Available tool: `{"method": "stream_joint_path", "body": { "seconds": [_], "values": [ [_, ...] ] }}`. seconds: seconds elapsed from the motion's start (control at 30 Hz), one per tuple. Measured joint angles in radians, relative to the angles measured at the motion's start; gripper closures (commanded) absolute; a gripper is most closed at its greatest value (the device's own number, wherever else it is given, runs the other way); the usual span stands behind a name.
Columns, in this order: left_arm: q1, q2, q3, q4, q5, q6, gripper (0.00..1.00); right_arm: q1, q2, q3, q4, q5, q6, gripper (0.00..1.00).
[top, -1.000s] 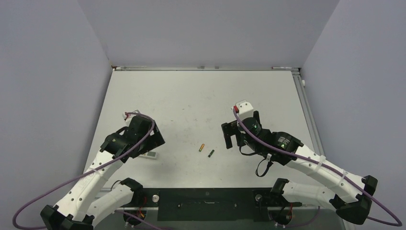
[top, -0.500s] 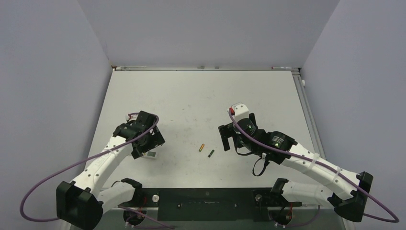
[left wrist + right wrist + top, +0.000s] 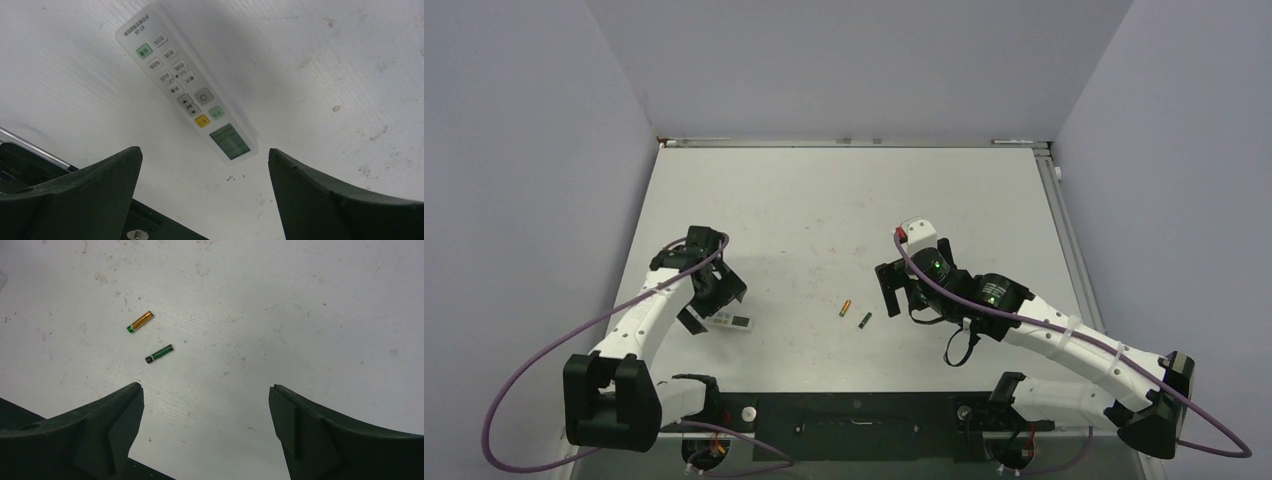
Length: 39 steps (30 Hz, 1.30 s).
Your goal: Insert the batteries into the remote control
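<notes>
From above, the remote control (image 3: 732,321) lies flat at the near left of the table (image 3: 844,200), with the left gripper (image 3: 711,303) right over its left end, jaws spread wide and holding nothing. Near the middle, well apart from the remote, the gold-orange battery (image 3: 847,308) and the dark battery (image 3: 864,320) lie close together but not touching. The right gripper (image 3: 901,298) is just to their right, likewise spread and empty. Plain pale walls (image 3: 544,150) close in three sides, and a black mounting bar (image 3: 854,410) runs along the near edge.

The left wrist view shows the remote control (image 3: 187,97) button-face up, its small display end nearest the left gripper (image 3: 204,157), which does not touch it.

In the right wrist view both cells lie ahead of the right gripper (image 3: 206,390), a little left of centre: the gold-orange battery (image 3: 139,321) beyond the dark battery (image 3: 159,354), on a scuffed, speckled white surface.

This looks like the opening approach, with nothing loaded yet. Next, I judge, the left arm must grasp the remote and turn it over (the battery recess is presumably underneath), while the right shifts left to pinch one thin cell, which could easily roll away.
</notes>
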Motion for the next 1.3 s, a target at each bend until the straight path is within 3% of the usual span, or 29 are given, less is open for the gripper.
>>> {"method": "stream_joint_path", "body": {
  "seconds": [0.47,0.8,1.3],
  "values": [
    [0.171,0.131,0.000,0.037,0.027,-0.002,0.04,0.000,0.032,0.000,0.012,-0.011,-0.008,0.04],
    [0.203,0.215,-0.005,0.108,0.055,-0.009,0.00,0.000,0.033,0.000,0.013,-0.014,-0.012,0.04],
    [0.243,0.294,-0.028,0.183,0.106,-0.009,0.33,0.000,0.058,0.000,0.016,-0.014,-0.018,0.04]
  ]
}}
